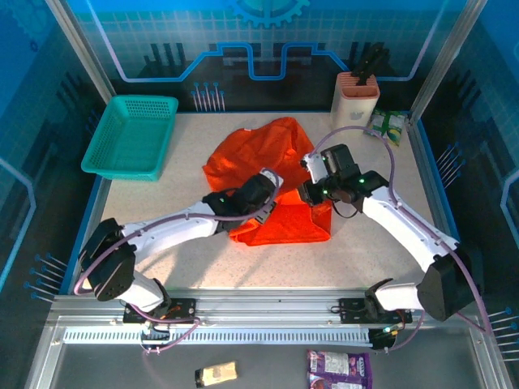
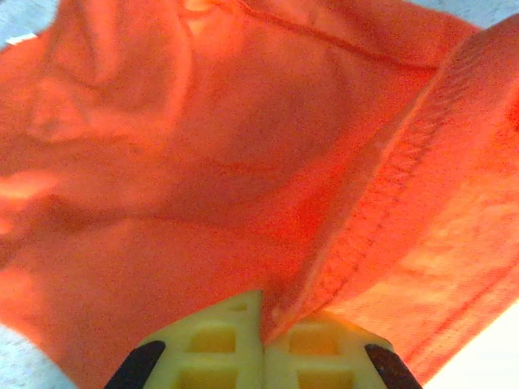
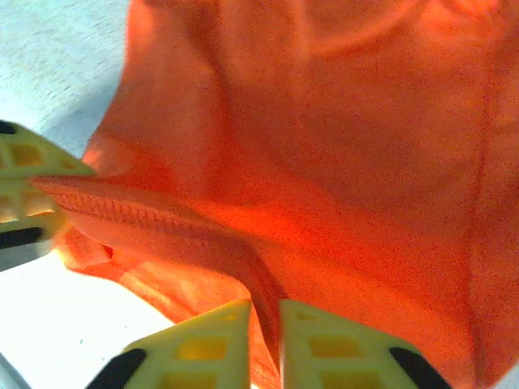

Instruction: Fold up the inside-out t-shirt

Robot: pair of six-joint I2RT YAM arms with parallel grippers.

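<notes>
The bright orange t-shirt (image 1: 268, 154) lies bunched in the middle of the table, its near part hanging between the two arms. My left gripper (image 1: 266, 193) is shut on a stitched hem of the t-shirt (image 2: 243, 162), the cloth pinched between its yellow fingers (image 2: 219, 340). On the right side my right gripper (image 1: 310, 191) is slightly open, with another seamed fold of the t-shirt (image 3: 324, 146) between its fingers (image 3: 324, 340). The left gripper's yellow fingers (image 3: 24, 178) show at the left edge of the right wrist view, on the same hem.
A teal mesh basket (image 1: 131, 135) stands at the back left. A beige knife block (image 1: 357, 96) and a green packet (image 1: 388, 126) sit at the back right. Bare tabletop (image 1: 178, 259) lies in front of the shirt.
</notes>
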